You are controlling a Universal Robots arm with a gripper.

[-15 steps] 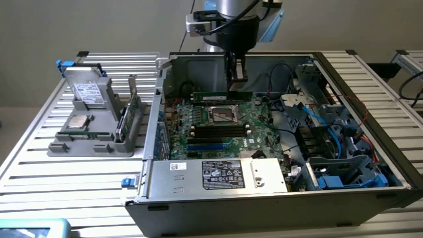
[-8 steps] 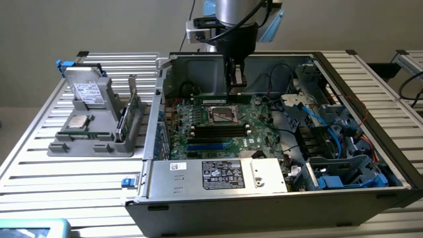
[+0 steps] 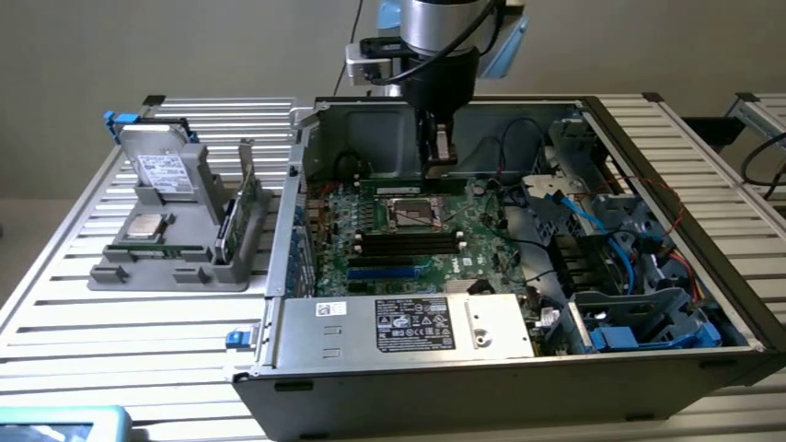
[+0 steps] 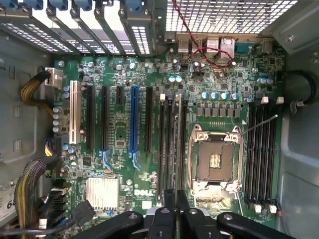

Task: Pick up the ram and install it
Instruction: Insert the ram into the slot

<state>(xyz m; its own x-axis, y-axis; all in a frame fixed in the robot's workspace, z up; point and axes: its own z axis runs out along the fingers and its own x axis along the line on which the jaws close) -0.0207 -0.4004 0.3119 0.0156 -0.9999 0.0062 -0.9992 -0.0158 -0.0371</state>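
Robot gripper (image 3: 439, 166) inside an open black computer case (image 3: 687, 304), jaws clenched on the thin dark-green ram stick (image 3: 399, 185) above long black memory slots (image 4: 163, 144). Likely best kept level, parallel to the slot, and pressed evenly.

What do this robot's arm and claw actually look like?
The arm is a smooth silver-grey tube with pale blue caps on its joints and a black cable looping beside it. It ends in a black wrist block with a small whitish box beside it. The claw is black, with two narrow fingers.
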